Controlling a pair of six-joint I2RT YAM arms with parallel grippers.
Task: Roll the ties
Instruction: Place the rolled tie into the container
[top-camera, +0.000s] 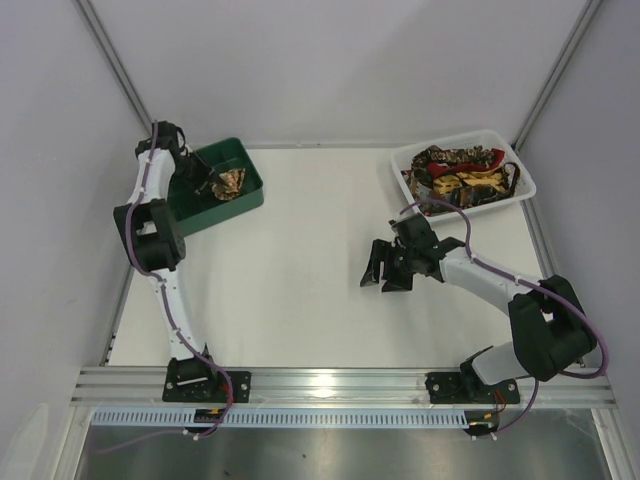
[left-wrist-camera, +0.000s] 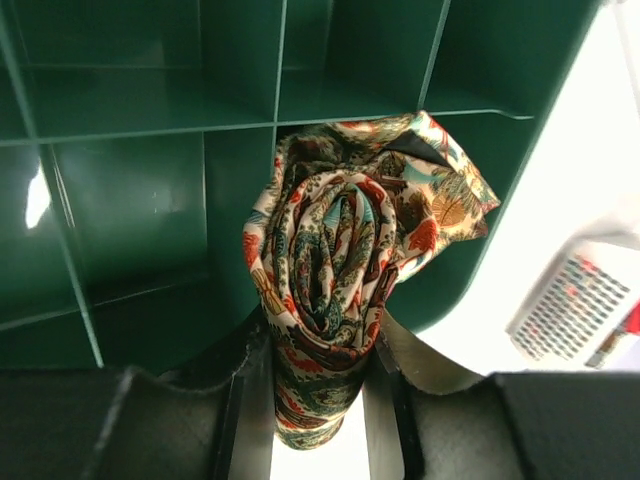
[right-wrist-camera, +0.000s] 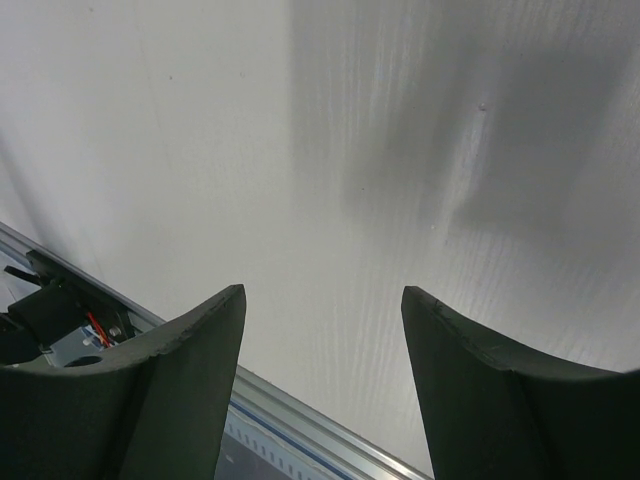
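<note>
White table (top-camera: 300, 290): left hand (left-wrist-camera: 318, 400) pinches rolled tie (left-wrist-camera: 335, 250) at green crate (left-wrist-camera: 130, 200).

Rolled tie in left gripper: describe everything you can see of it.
The rolled tie is soft printed fabric, paisley in cream, red, green and teal. It is wound into a tight spiral, coil end facing the left wrist camera, with a looser flap showing dark lining at upper right. The left gripper is shut on its lower part, one finger each side. It sits at a corner compartment of the green crate; whether it touches the floor is unclear.
</note>
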